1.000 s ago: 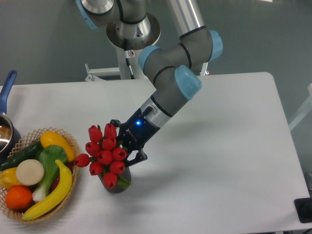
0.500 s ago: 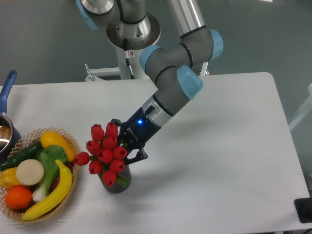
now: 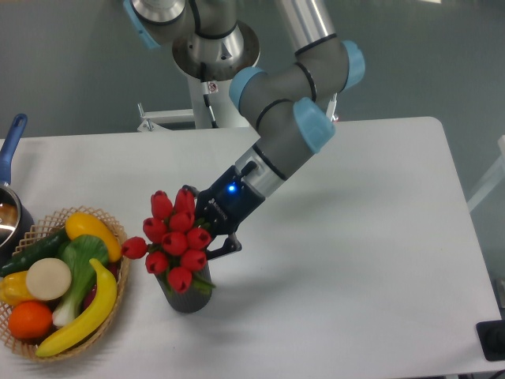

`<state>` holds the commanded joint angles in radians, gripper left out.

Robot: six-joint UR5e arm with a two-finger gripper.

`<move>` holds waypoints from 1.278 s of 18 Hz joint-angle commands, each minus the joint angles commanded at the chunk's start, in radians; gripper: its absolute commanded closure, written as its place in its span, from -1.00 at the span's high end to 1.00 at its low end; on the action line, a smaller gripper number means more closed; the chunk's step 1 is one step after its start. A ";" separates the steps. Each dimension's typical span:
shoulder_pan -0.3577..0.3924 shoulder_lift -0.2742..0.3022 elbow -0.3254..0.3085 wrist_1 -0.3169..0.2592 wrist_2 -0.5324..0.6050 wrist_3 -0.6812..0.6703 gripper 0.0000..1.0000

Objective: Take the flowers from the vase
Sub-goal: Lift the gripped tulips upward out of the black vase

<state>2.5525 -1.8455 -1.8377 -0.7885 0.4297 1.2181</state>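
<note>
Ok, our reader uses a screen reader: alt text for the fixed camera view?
A robot gripper holds red flowers above a dark vase on a white table. A basket of fruit and vegetables sits at left.

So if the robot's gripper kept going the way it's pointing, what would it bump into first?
The gripper points down-left, straight into the flowers, which sit right at its fingertips. Past them lie the vase and wicker basket, though depth is hard to judge.

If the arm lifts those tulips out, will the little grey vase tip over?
Possibly. The vase is short and squat, so it probably stays upright. But the flowers lean left and fill its mouth, so the stems may drag it as the gripper lifts.
</note>
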 joint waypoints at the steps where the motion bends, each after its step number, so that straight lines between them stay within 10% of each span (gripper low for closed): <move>1: 0.006 0.009 0.000 0.000 -0.009 -0.014 -0.14; 23: 0.035 0.061 0.107 0.000 -0.058 -0.288 -0.14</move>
<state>2.5878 -1.7841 -1.7304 -0.7885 0.3712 0.9297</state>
